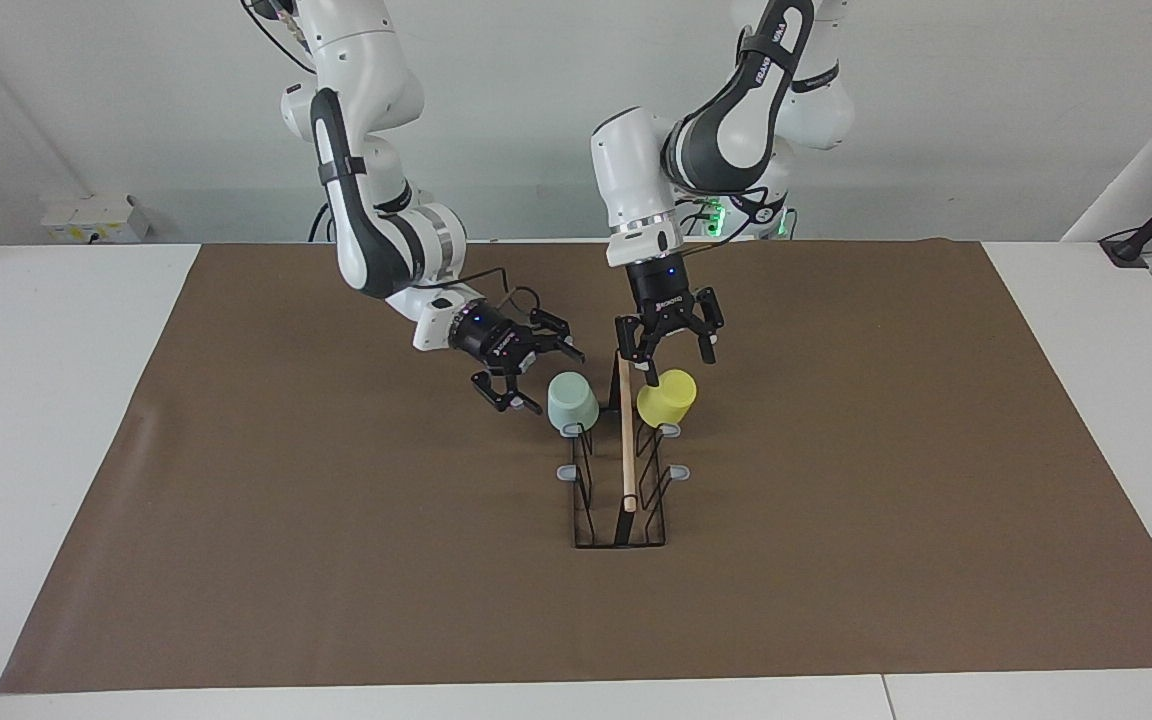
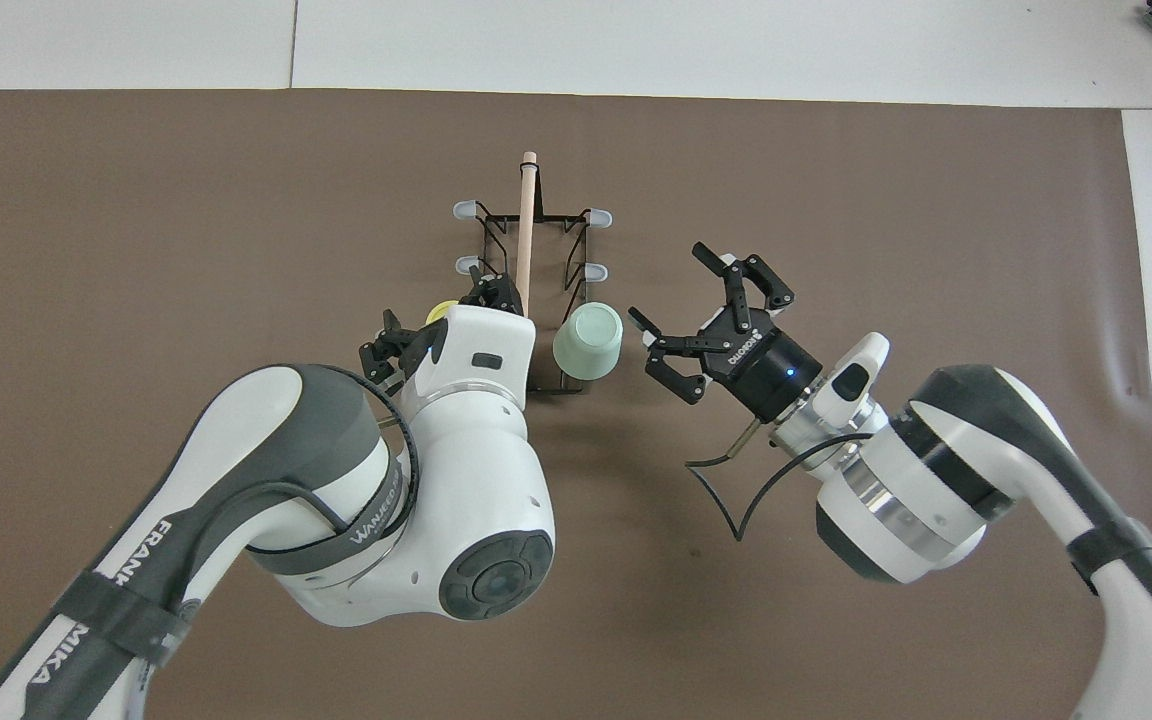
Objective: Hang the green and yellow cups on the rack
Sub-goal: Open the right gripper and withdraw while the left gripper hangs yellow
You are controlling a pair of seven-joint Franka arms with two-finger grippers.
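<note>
Matt plastic cups point(image 1: 573, 401) — wire-and-wood rack point(image 1: 626, 470)

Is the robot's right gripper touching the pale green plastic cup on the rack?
Apart. In the overhead view, brown mat shows between the open right gripper and the pale mint green plastic cup; the facing view shows a gap too.

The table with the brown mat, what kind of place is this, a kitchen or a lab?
Most likely a robotics lab, not a kitchen: two arms, the left pincer and right pincer, work over a brown mat holding only a rack and cups.
</note>
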